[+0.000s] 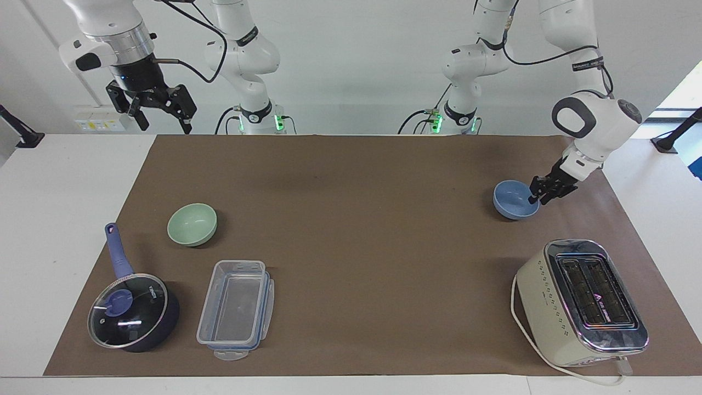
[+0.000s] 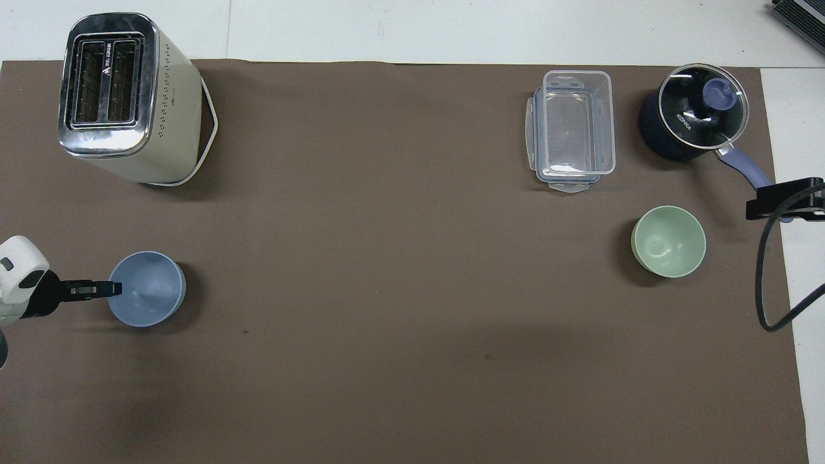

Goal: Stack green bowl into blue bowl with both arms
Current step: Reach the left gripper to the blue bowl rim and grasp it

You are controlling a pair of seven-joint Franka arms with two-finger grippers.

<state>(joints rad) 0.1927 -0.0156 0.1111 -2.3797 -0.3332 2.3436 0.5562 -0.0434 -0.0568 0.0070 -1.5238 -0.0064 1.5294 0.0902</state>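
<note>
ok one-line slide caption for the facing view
Left pincer at the blue bowl's rim; right pincer waits raised, green bowl untouched.

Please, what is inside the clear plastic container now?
Nothing is visible inside the clear plastic container; its bottom shows through in both views. Its lid appears to lie under it, so the mat beneath is covered.

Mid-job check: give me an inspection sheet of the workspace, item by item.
Surface: brown mat on white table.
Job's things: blue bowl near the left arm's end; green bowl near the right arm's end, unstacked.
Clutter: toaster, lidded saucepan, clear plastic container.
Grippers: left tool at the blue bowl's rim; right tool raised, open, waiting.
Cables: toaster cord on mat.
Surroundings: wall socket, black stands and a blue object at the edges.
</note>
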